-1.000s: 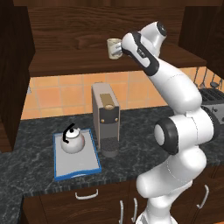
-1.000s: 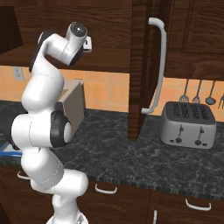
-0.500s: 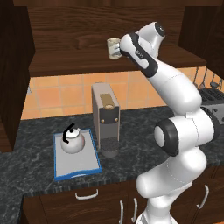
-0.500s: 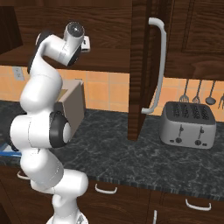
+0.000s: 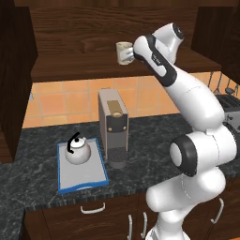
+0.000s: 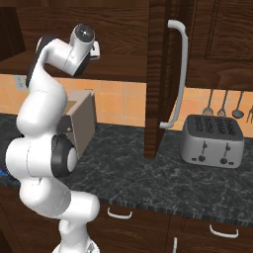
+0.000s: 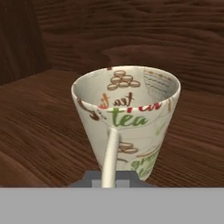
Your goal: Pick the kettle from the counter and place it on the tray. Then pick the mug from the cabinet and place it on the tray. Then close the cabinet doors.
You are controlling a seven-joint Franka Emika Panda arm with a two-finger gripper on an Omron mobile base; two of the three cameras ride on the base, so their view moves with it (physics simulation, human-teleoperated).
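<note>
The cream mug (image 5: 124, 52) stands upright on the shelf of the open cabinet (image 5: 84, 68). In the hand view the mug (image 7: 127, 113) shows printed tea lettering, and its handle points at the camera. My gripper (image 5: 134, 55) reaches in from the right and is shut on that handle; in the hand view the gripper (image 7: 110, 178) has the handle pinched between its fingertips. On the counter (image 5: 28, 187) below, the white kettle (image 5: 78, 151) sits upright at the far end of the blue-rimmed tray (image 5: 83, 177). Both cabinet doors stand open, the left door (image 5: 14, 79) and the right door (image 6: 157, 74).
A grey coffee machine (image 5: 113, 126) stands just right of the tray, under the shelf. A silver toaster (image 6: 212, 141) sits on the counter to the right, with utensils (image 6: 222, 105) hanging on the tiled wall behind it. The right door's silver bar handle (image 6: 181, 74) sticks out over the counter.
The fingers have closed from wide open onto the mug's handle. The arm and the mug have barely moved.
</note>
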